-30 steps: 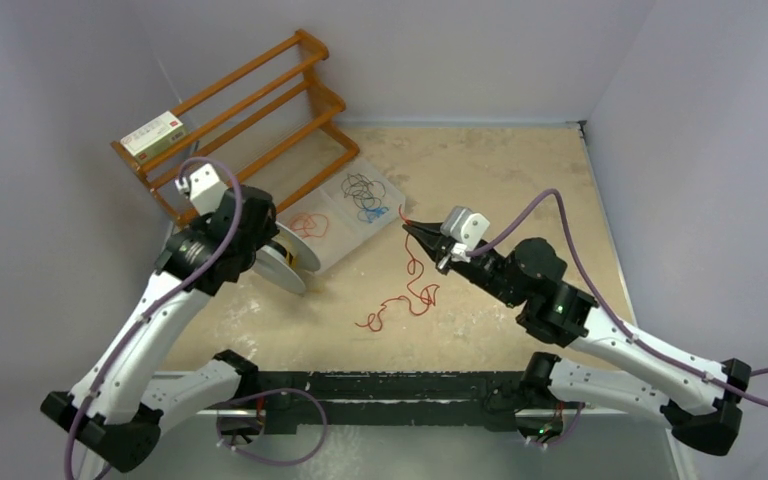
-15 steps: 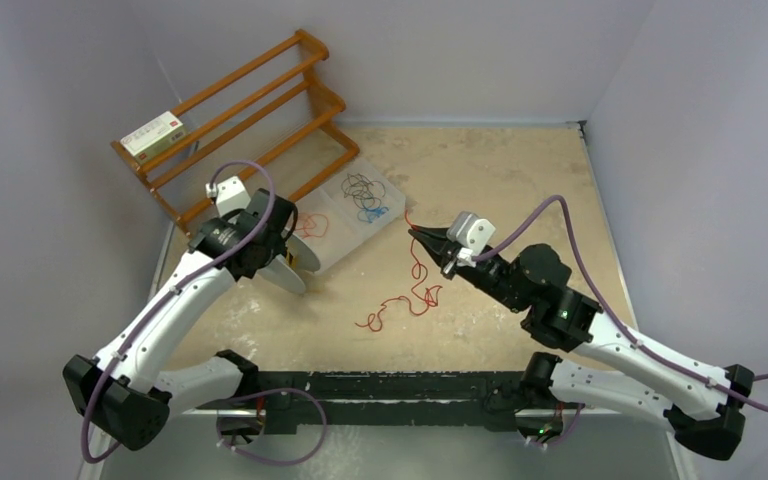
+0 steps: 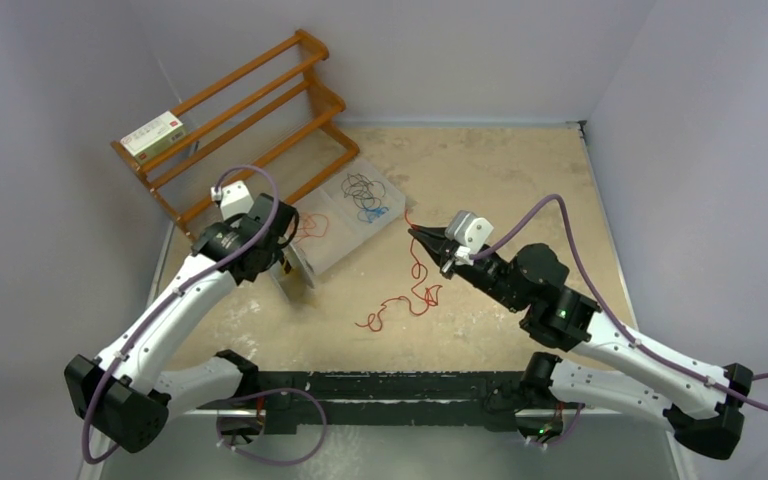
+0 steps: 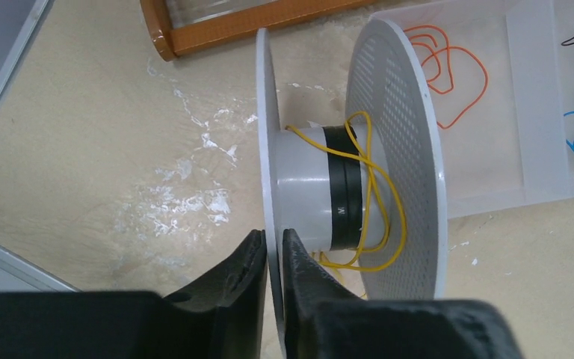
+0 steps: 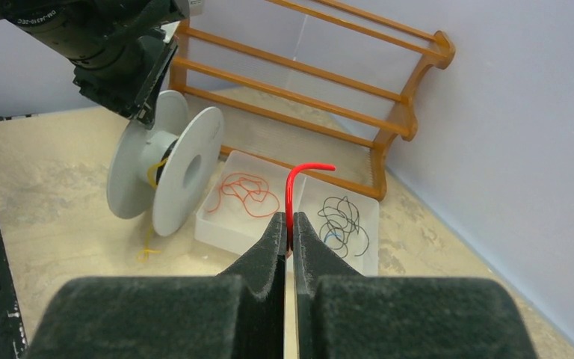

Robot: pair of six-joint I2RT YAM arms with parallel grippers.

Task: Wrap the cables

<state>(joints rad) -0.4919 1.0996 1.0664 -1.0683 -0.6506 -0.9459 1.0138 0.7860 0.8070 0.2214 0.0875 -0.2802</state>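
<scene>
A long bright red cable (image 3: 397, 301) lies in loose curls mid-table. Its upper end (image 5: 291, 196) is pinched in my shut right gripper (image 5: 287, 233), seen in the top view (image 3: 413, 232) right of the tray. A white spool (image 4: 396, 149) stands on edge beside the tray, a yellow cable (image 4: 380, 196) looped loosely round its hub. My left gripper (image 4: 272, 241) is shut on the spool's near flange (image 4: 263, 134); the arm hides most of the spool (image 3: 295, 271) from above. In the tray lie orange (image 3: 310, 224), black (image 3: 360, 186) and blue (image 3: 373, 212) cables.
A clear two-compartment tray (image 3: 352, 240) sits behind the spool. A wooden rack (image 3: 250, 120) stands at the back left, a small box (image 3: 154, 133) on its left end. Walls close in the table at the back and both sides.
My left gripper has closed on the spool's flange, and the spool now stands more upright under the arm. The right gripper, holding the red cable, has barely shifted.
</scene>
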